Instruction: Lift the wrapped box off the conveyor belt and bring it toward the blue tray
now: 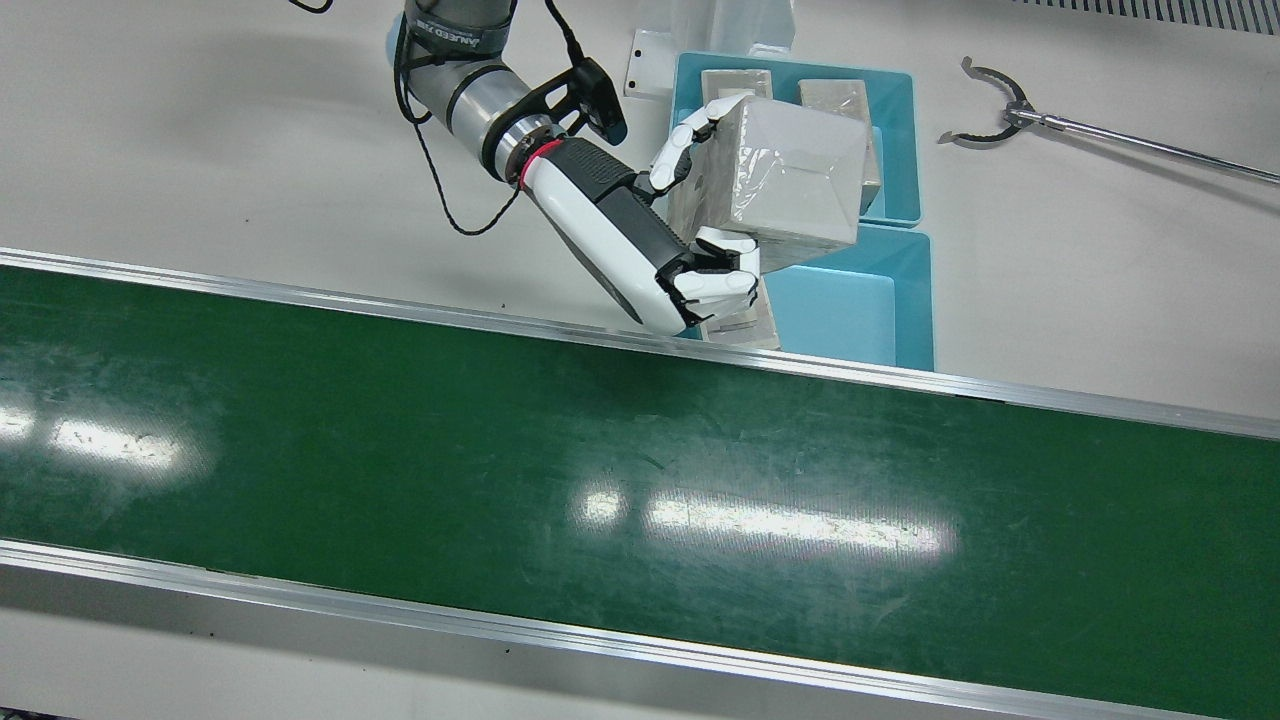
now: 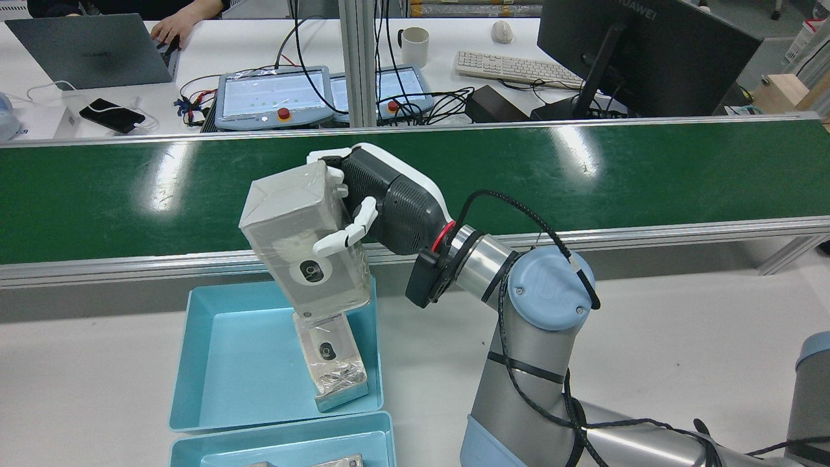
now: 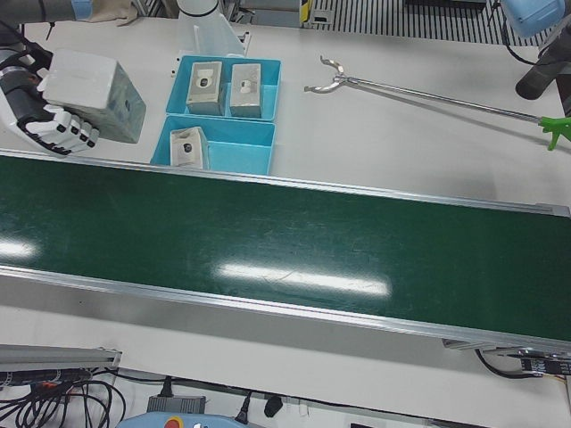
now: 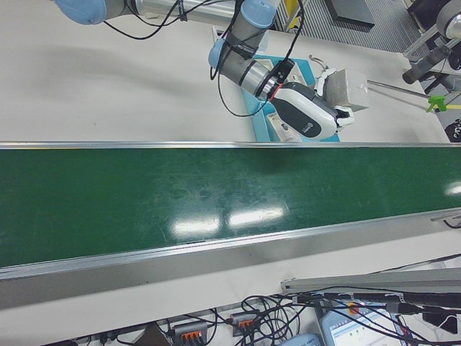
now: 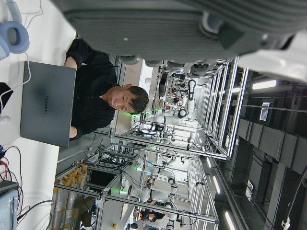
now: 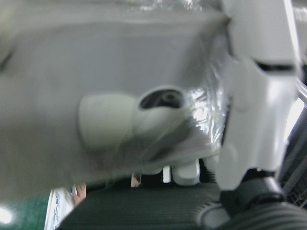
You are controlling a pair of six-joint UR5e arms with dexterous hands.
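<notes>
Belt's [image 1: 500,470] bare now; going left to right in the front view, the right hand [image 1: 690,230] has its fingers clamped round the wrapped box [image 1: 775,180], held tilted in the air over the near blue tray [image 1: 860,300], smaller box [image 1: 745,325] at its 6 o'clock; I'd keep it level and drift toward 3 o'clock over the bare floor; left hand, can't tell.
</notes>
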